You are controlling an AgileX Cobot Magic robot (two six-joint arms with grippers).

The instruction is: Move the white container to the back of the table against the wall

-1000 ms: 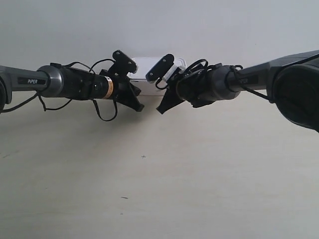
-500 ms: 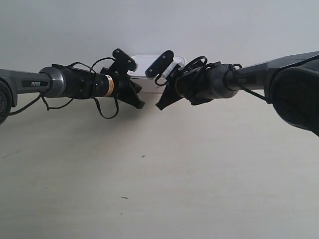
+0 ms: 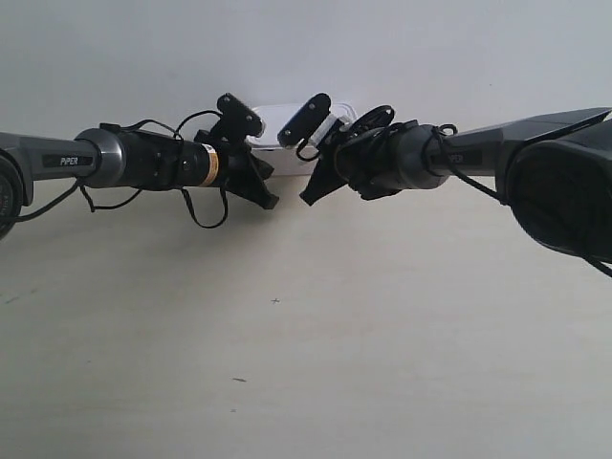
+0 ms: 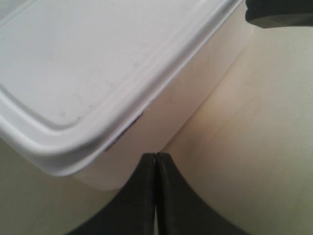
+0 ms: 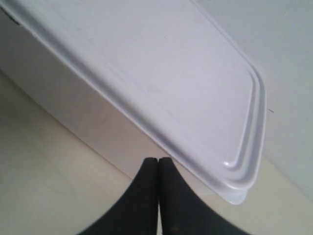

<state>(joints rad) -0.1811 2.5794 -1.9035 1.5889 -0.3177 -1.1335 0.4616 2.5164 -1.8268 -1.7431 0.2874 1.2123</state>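
The white container (image 3: 271, 123) stands at the far edge of the table (image 3: 287, 335), at the foot of the wall (image 3: 306, 48), half hidden behind both arms. In the left wrist view the container (image 4: 98, 73) shows its lid and a rounded corner. My left gripper (image 4: 155, 155) is shut with its tips against the box's side wall, holding nothing. In the right wrist view the container (image 5: 146, 73) lies close to the wall (image 5: 293, 49). My right gripper (image 5: 158, 159) is shut and empty too, its tips touching the side under the lid rim.
In the exterior view the gripper (image 3: 270, 202) of the arm at the exterior view's left and the gripper (image 3: 306, 198) of the arm at the exterior view's right point toward each other, close together. The other gripper's black finger (image 4: 279, 12) shows in the left wrist view.
The arm at the exterior view's right has shifted slightly toward the wall, and the container has edged back with it. The other arm has hardly moved.
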